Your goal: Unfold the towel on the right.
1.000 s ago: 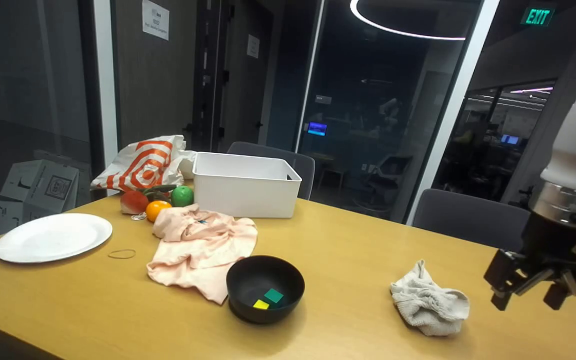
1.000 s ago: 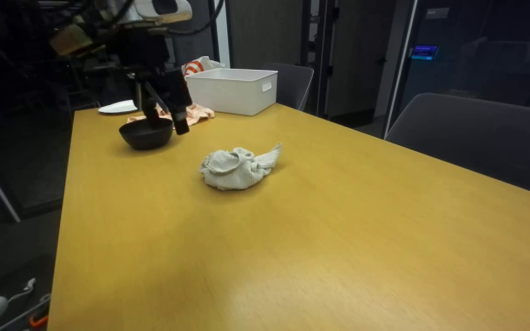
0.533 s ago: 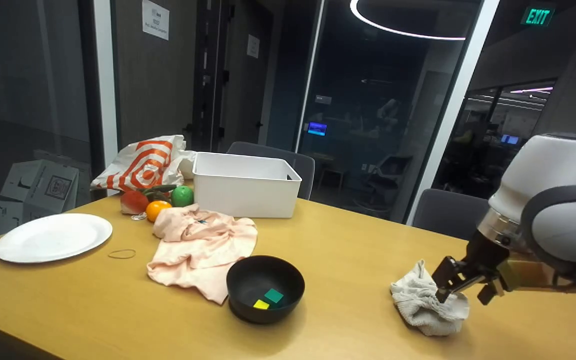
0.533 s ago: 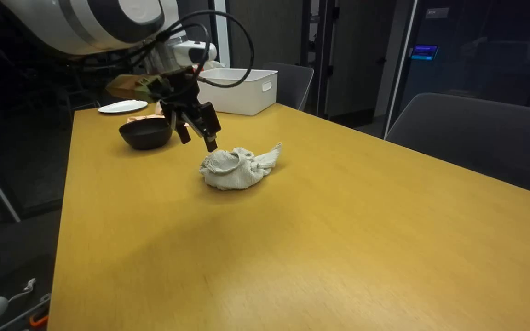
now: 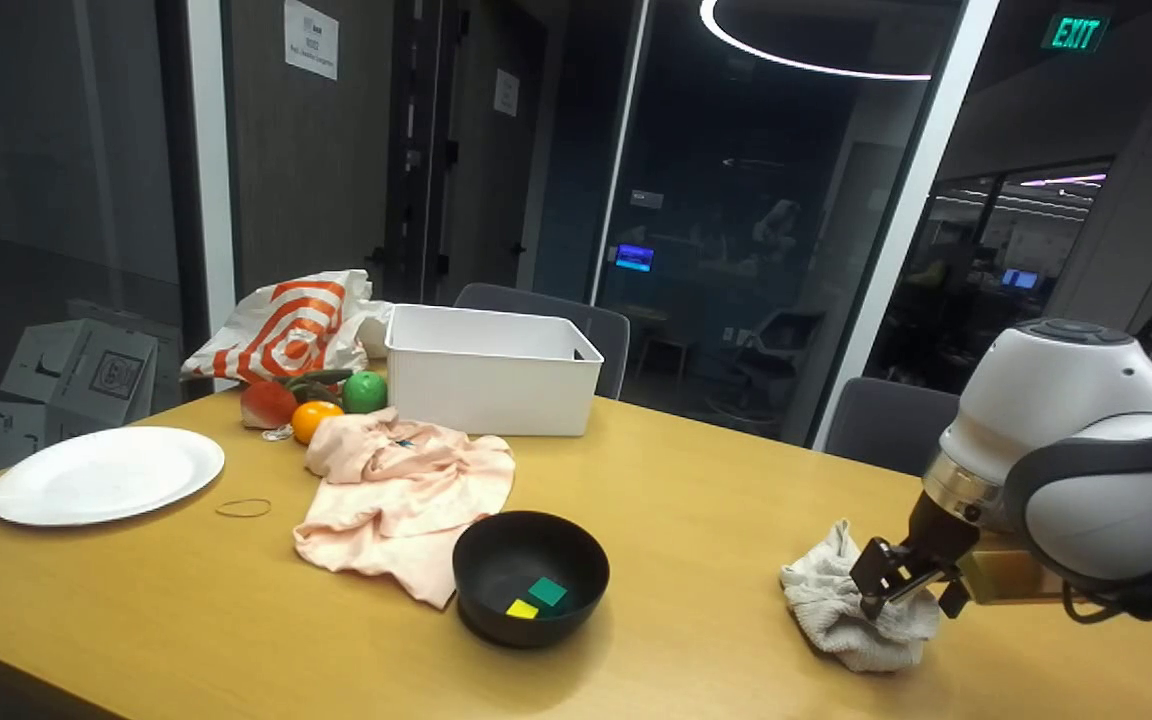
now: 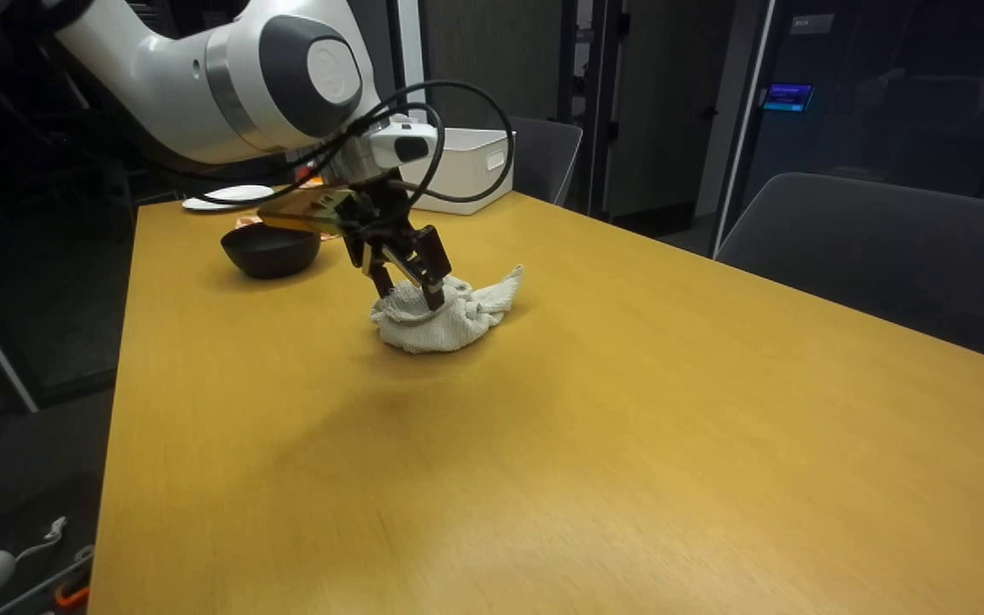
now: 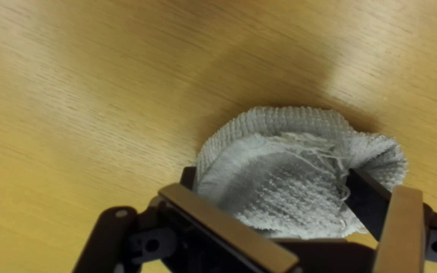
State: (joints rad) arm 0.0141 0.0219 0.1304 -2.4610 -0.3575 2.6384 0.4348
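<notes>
A crumpled grey-white towel [image 5: 821,585] lies bunched on the table, right of the black bowl in an exterior view. It also shows in an exterior view [image 6: 449,331], with one corner sticking out and up. In the wrist view the towel [image 7: 286,189] has a curled rim, a hollow middle and loose threads. My gripper [image 5: 912,603] is low over the towel and tilted; it also shows in an exterior view [image 6: 409,295]. In the wrist view the gripper [image 7: 271,178] is open, with the towel's bunched part between its fingers. The finger [image 7: 368,201] on the right touches or overlaps the cloth.
A black bowl [image 5: 476,600] with yellow and green pieces stands left of the towel. Beyond are a pink cloth [image 5: 406,500], white bin [image 5: 486,395], white plate [image 5: 106,475], toy produce [image 5: 365,392] and a bag [image 5: 286,325]. A dark chair [image 6: 893,256] stands at the table's edge.
My gripper has moved down and over to the towel, its fingers now around the bunched part. The gripper stays open. The towel has not visibly moved.
</notes>
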